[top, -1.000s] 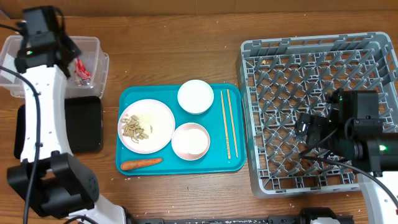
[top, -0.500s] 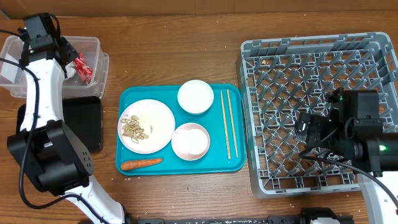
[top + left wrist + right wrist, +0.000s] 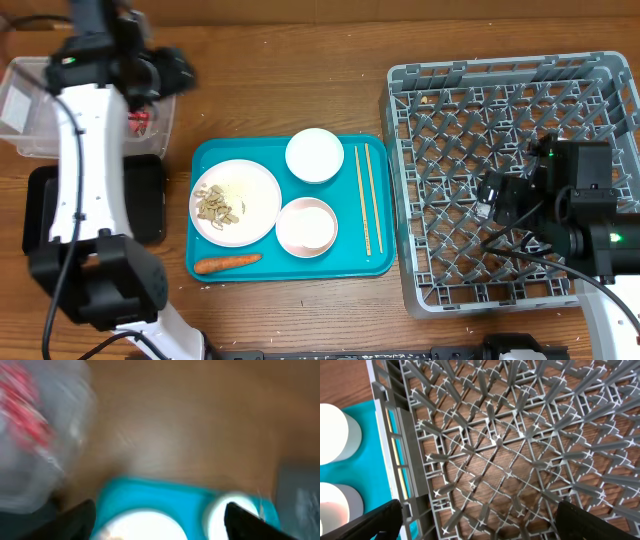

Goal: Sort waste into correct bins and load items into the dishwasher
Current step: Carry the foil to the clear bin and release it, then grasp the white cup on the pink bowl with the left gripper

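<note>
Waste is lying in two places: the red snack wrapper (image 3: 140, 122) is resting inside the clear tub (image 3: 20, 140) at the far-left corner of the tabletop (image 3: 300, 80), while the carrot (image 3: 227, 262) and the food scraps (image 3: 215, 207) are waiting on the teal tray (image 3: 300, 265) at mid-table. The left gripper (image 3: 160, 506) is hovering by the tub's right end with its fingers spread wide and nothing between them. The right gripper (image 3: 479, 507) is hanging over the near half of the rack (image 3: 450, 130) at the right edge, equally wide and empty. Waste sorting looks to be the step in hand, with the wrapper seemingly dealt with and the carrot a likely next pick. It is lying flat along the teal tray's near edge by the near-left corner, so the fingers would need to come down low and straddle its thin width. The scraps are sitting on the plate (image 3: 262, 188) at the tray's left side, the far bowl (image 3: 314, 155) and near bowl (image 3: 306, 226) beside it, and the chopsticks (image 3: 368, 195) along the right edge. The left arm (image 3: 90, 190) is covering much of the black tray (image 3: 145, 200) on the left edge, the wrist view there is smearing badly, and no paper wad or cup is showing clearly anywhere.
</note>
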`<state>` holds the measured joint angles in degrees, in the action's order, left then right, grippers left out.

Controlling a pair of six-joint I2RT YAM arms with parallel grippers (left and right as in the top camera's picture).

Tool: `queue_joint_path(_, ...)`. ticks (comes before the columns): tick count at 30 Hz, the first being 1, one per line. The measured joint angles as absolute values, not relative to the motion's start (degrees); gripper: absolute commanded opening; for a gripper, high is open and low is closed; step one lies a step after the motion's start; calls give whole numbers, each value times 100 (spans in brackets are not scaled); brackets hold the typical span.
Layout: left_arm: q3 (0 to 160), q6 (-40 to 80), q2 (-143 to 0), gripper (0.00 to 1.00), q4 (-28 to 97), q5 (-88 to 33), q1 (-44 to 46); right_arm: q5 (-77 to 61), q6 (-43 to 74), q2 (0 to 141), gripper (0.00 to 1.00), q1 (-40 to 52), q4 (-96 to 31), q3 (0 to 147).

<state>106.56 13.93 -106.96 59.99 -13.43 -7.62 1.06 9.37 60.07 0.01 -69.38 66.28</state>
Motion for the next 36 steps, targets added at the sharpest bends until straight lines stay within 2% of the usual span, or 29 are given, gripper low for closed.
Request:
queue_joint_path(4, 10650, 1131, -10698, 87, 7111, -1614, -73, 110, 1140, 6007, 100, 3, -6908, 6628)
queue_joint_path(7, 10650, 980, -10698, 79, 7815, -1715, 414, 115, 1240, 6007, 100, 3, -7015, 6630)
queue_joint_path(11, 10650, 878, -10698, 81, 8593, -1715, 939, 141, 1295, 6007, 100, 3, -7240, 6630)
queue_joint_path(14, 10650, 878, -10698, 81, 9258, -1441, 1474, 211, 1326, 6007, 100, 3, -7422, 6630)
queue_joint_path(15, 10650, 886, -10698, 77, 9430, -1313, 1629, 246, 1328, 6007, 100, 3, -7465, 6630)
queue_joint_path(17, 10650, 956, -10698, 77, 9653, -1033, 1968, 368, 1330, 6007, 100, 3, -7581, 6630)
queue_joint_path(24, 10307, 1299, -10256, 82, 9644, -709, 2862, 537, 1347, 6007, 100, 1, -7712, 6630)
queue_joint_path(30, 9568, 1719, -9028, 95, 9334, -298, 2941, 556, 1347, 6007, 100, 3, -7703, 6630)
queue_joint_path(33, 9190, 1813, -8726, 92, 8595, -158, 2910, 558, 1350, 6007, 100, 3, -7699, 6630)
queue_joint_path(36, 8764, 1846, -8761, 84, 7948, -123, 2910, 558, 1347, 6007, 100, 1, -7699, 6630)
